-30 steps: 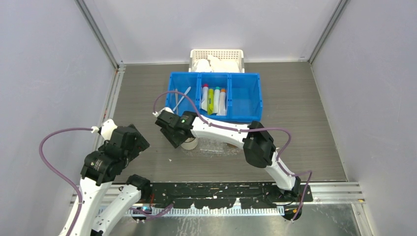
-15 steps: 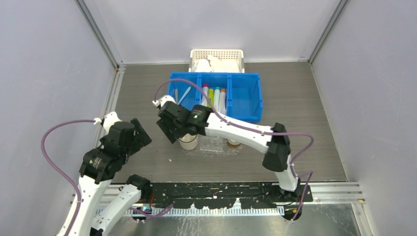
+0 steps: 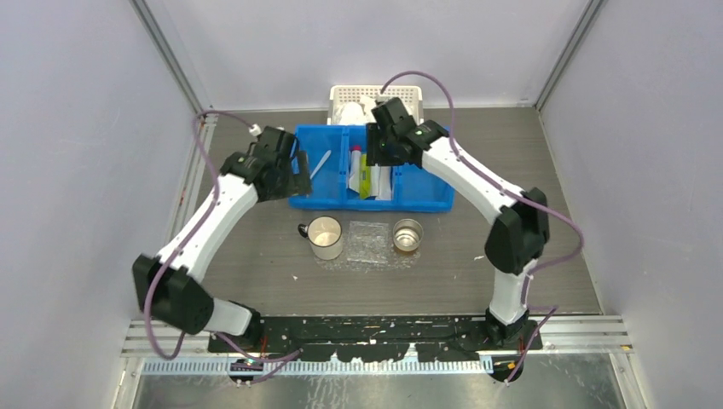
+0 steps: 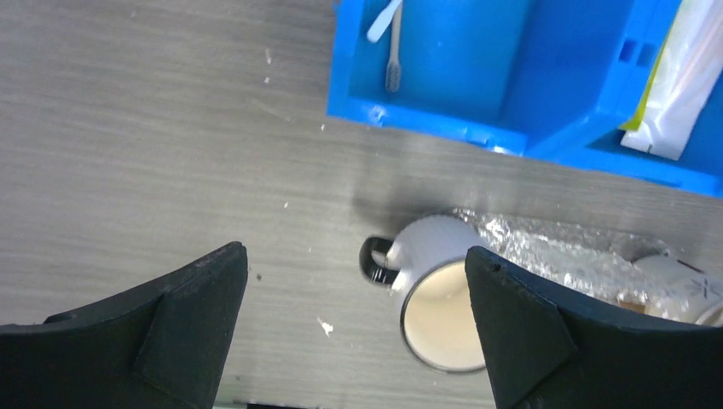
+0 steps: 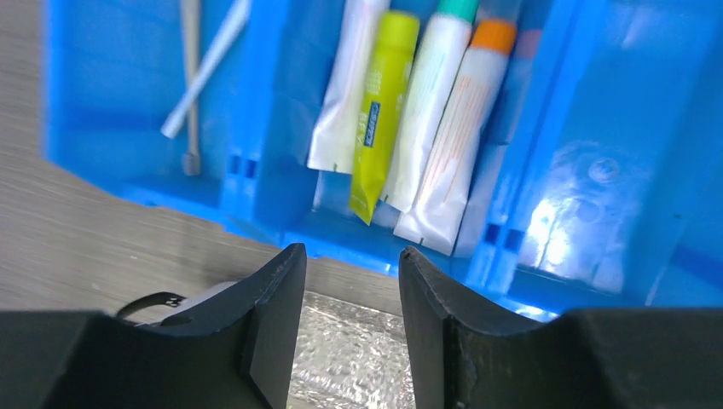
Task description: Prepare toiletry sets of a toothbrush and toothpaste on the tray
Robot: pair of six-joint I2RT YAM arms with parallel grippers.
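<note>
From above, the left gripper (image 3: 296, 175) hangs at the 9 o'clock edge of the bin (image 3: 426, 203). A toothbrush (image 3: 321, 164) lies just at its 2 o'clock, in the left compartment. The right gripper (image 3: 381, 158) hovers over the middle compartment, with the toothpaste (image 3: 365, 177) tubes near its 7 o'clock. The tray (image 3: 368, 243) lies at the bin's 6 o'clock, between a mug (image 3: 326, 238) and a steel cup (image 3: 407, 236).

Left wrist: the jaws are spread wide and hold nothing. The toothbrush sits at 12 o'clock and the mug at 5 o'clock, just beside the tray.

Right wrist: the jaws stand narrowly apart with nothing between them. The tubes lie at 12 o'clock, the toothbrush at 10 o'clock, and the tray shows at 6 o'clock.
</note>
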